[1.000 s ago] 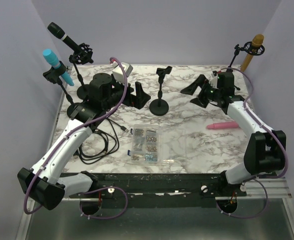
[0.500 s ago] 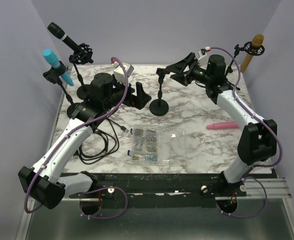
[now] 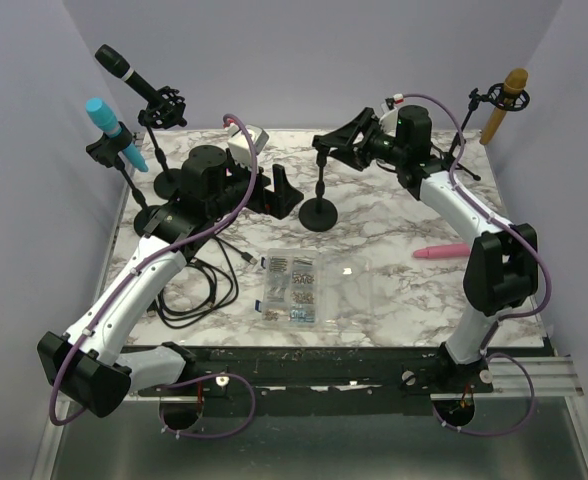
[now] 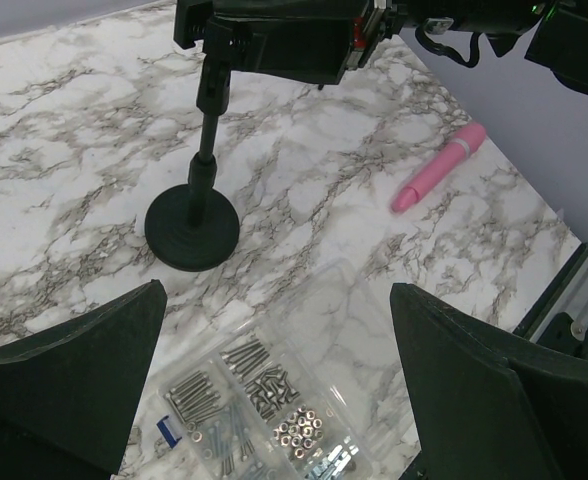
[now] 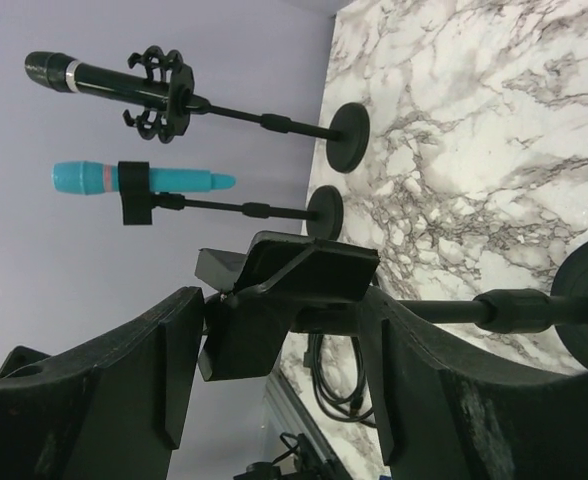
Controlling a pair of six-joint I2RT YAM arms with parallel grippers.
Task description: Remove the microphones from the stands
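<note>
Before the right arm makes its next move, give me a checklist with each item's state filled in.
1. The right gripper straddles the clip of the empty stand: ok.
2. Its jaws are clamped on that clip: cannot tell.
3. The base sits flat on the table: ok.
4. The pink microphone lies on the table, off the stand: ok.
5. The left gripper is open and holds nothing: ok.
6. The black microphone and blue microphone sit in their own stands: ok.
</note>
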